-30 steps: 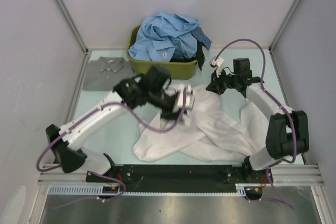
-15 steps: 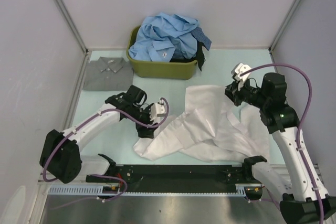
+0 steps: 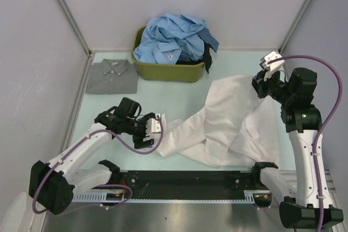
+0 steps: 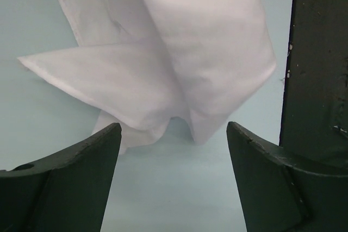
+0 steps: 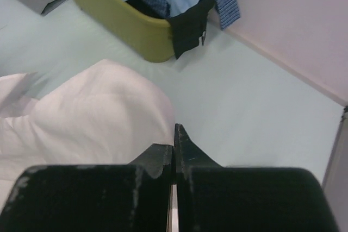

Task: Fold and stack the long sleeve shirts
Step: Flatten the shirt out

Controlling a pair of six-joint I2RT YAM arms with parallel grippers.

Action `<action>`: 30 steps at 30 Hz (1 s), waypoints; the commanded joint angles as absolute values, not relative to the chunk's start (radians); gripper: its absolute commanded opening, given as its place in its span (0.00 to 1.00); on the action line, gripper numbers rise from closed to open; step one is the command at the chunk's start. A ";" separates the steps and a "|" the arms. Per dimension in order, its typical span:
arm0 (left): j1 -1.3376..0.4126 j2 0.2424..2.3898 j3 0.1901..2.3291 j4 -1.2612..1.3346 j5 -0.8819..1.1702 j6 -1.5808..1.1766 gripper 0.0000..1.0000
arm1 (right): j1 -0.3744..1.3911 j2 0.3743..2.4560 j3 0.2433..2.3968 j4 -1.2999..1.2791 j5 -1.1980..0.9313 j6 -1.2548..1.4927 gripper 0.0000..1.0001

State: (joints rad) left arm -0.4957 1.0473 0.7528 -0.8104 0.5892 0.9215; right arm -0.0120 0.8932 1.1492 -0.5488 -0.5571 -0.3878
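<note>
The white long sleeve shirt lies crumpled across the table's middle and right, its right side lifted. My right gripper is shut on that raised edge; in the right wrist view the cloth bulges just left of the closed fingers. My left gripper is open at the shirt's left tip, and in the left wrist view the hem hangs just beyond the fingers with nothing between them. Light blue shirts and a dark one fill the tub. A grey shirt lies folded at back left.
The olive-green tub stands at the back centre against the wall. Grey walls and metal posts close the table on the left, right and back. The arms' black base rail runs along the near edge.
My left gripper opened, let go of the white shirt and drew back to the near left. My right gripper pulled the shirt's edge to the right and up.
</note>
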 commanded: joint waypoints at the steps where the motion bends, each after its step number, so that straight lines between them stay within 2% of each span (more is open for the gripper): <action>1: -0.488 1.032 0.710 -0.796 0.623 0.989 0.84 | -0.048 0.897 1.215 -0.505 -0.578 -0.359 0.00; 6: -0.485 1.100 0.727 -0.726 0.649 0.919 0.83 | -0.048 0.900 1.215 -0.514 -0.587 -0.370 0.00; 13: -0.468 1.250 0.710 -0.816 0.749 0.969 0.68 | -0.048 0.900 1.215 -0.534 -0.575 -0.397 0.00; 23: -0.482 1.364 0.704 -0.792 0.724 0.976 0.65 | -0.051 0.920 1.239 -0.528 -0.552 -0.397 0.00; 26: -0.477 1.382 0.739 -0.709 0.678 0.884 0.39 | -0.051 0.942 1.244 -0.500 -0.549 -0.379 0.00; 27: -0.469 1.390 0.759 -0.666 0.646 0.856 0.22 | -0.052 0.946 1.246 -0.482 -0.542 -0.371 0.00; 29: -0.421 1.429 0.849 -0.644 0.620 0.798 0.10 | -0.055 0.968 1.252 -0.468 -0.535 -0.377 0.00; 30: -0.401 1.445 0.889 -0.638 0.603 0.786 0.00 | -0.067 0.976 1.259 -0.437 -0.526 -0.371 0.00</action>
State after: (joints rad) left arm -0.4698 1.3952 0.7265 -0.7429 0.6476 0.8669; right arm -0.0475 0.9520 1.2049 -0.5426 -0.5579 -0.3920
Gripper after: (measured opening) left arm 0.139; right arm 0.010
